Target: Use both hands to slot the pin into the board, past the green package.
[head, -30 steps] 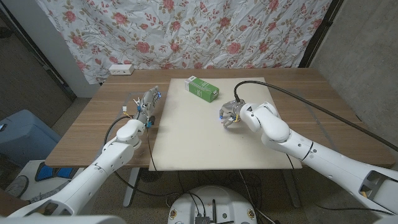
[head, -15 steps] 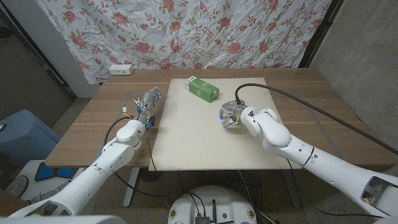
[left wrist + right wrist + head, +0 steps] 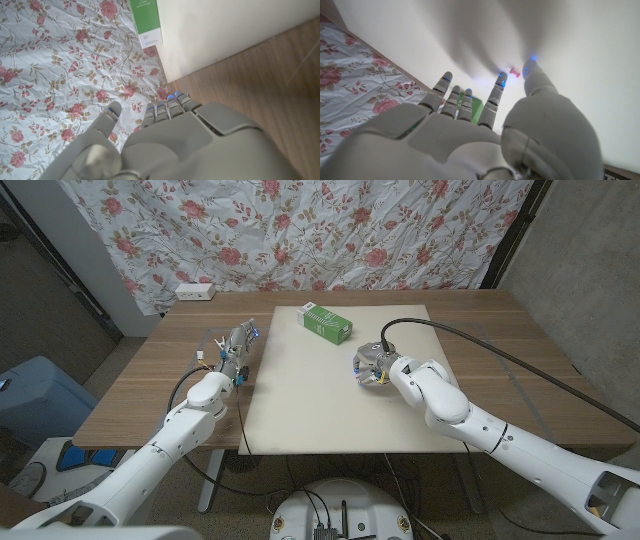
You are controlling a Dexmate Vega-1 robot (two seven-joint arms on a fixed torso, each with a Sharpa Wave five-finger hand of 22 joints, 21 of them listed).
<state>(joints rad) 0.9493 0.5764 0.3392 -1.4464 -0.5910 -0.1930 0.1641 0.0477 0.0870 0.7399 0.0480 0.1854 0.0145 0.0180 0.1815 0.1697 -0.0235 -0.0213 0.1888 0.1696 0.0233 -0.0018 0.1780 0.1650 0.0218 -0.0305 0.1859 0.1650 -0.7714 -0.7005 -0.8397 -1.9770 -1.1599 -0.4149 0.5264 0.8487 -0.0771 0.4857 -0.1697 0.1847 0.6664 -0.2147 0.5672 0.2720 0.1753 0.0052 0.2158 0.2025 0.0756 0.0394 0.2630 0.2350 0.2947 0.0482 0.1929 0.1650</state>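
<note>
Right wrist view shows the right hand [image 3: 485,125], fingers apart, just beside the pin [image 3: 514,72] on the board [image 3: 580,60]; left hand [image 3: 238,345] open.

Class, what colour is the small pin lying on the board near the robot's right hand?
Pink. The pin shows best in the right wrist view, just beyond the right hand.

In the head view we cannot make out the pin under the right hand [image 3: 372,366]. The right wrist view shows the pin [image 3: 513,73] tiny between fingertips; contact is unclear. The green package [image 3: 145,20] beyond the left hand [image 3: 170,142] is cut off.
</note>
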